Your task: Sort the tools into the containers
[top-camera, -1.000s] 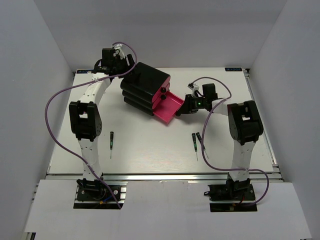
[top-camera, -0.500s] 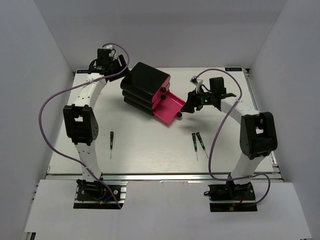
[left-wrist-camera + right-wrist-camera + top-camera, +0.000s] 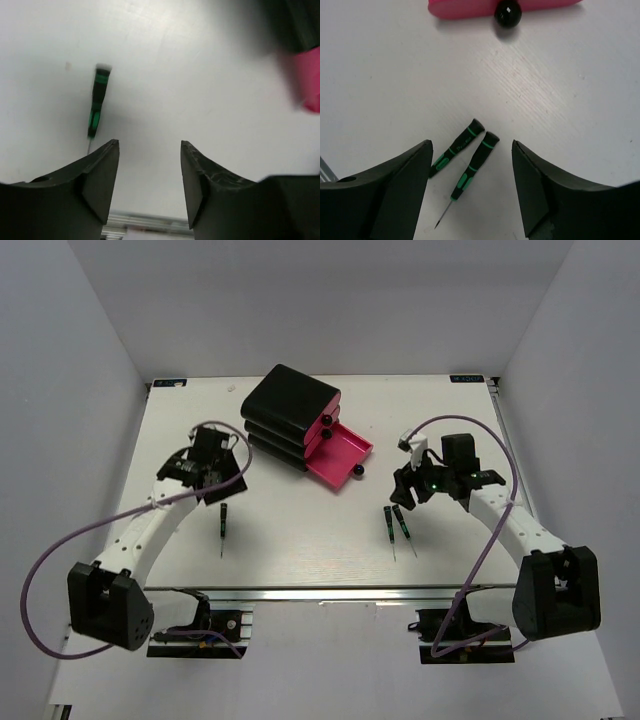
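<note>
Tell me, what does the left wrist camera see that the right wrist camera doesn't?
Only left wrist: one lone screwdriver, ahead-left of the jaws, plus a blurred pink shape at the right edge. Only right wrist: two screwdrivers side by side, a left one and a right one, and the black knob on the pink drawer front. Both: the white table and open black jaws at the bottom.

Left end effector (image 3: 150, 172) agape, empty; screwdriver (image 3: 97, 107) beyond.
</note>
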Action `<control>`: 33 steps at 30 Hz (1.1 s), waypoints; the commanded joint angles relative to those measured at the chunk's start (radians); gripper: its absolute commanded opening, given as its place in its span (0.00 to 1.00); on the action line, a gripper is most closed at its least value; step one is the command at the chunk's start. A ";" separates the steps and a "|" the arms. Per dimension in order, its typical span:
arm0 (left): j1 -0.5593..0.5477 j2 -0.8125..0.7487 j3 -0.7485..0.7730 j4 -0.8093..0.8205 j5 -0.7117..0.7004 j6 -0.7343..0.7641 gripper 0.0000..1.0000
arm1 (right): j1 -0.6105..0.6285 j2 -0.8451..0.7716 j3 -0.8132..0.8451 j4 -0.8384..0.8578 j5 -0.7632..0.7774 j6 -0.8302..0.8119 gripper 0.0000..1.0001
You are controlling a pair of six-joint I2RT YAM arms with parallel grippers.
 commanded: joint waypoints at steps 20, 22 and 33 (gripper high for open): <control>0.048 0.232 -0.322 0.253 -0.062 0.087 0.60 | -0.011 -0.004 0.006 -0.072 0.070 0.046 0.70; 0.064 0.248 -0.331 0.263 -0.051 0.109 0.53 | -0.020 -0.005 0.007 -0.075 0.075 0.047 0.70; 0.061 0.164 -0.353 0.343 0.145 0.127 0.00 | -0.066 0.013 0.041 -0.078 0.127 0.075 0.65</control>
